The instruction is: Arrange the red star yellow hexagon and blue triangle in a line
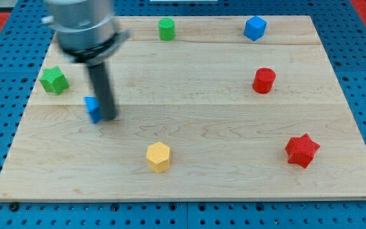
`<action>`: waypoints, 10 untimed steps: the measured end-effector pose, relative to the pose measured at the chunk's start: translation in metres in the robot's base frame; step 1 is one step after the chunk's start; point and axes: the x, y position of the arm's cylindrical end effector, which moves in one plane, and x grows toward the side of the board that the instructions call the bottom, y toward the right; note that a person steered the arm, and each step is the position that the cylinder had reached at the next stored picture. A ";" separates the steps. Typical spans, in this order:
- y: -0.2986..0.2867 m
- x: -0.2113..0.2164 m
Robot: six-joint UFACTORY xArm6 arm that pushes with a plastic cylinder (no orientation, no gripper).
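Fingers are absent on this arm; it carries only a dark rod, so nothing can open, close or hold, and my tip [108, 117] rests on the board touching the right side of the blue triangle [93, 109], which the rod partly hides, so its shape is hard to confirm. That small blue block lies toward the view's left, at about mid-height of the board [189, 184]. The yellow hexagon [158, 156] sits lower, near the bottom edge and left of centre, and the red star [302, 151] lies at nearly the same height far over on the view's right. Those two already set out a rough horizontal row, so the sensible step, as I judge it, is to bring the blue one down to that row. For that the tip stands on the wrong flank: from the right it would only drive the block leftward toward the edge. Better to round the block without touching it, settle at its upper side, and push squarely through its middle toward the bottom, slowly, since an off-centre push would likely spin a small block away. A green block [53, 80] lies just up-left and should be kept clear of. Well out of the way are a green cylinder [166, 29], a blue cube [255, 28] and a red cylinder [264, 80].
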 end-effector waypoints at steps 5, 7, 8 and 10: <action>-0.027 0.013; -0.003 0.034; -0.028 0.057; 0.005 0.042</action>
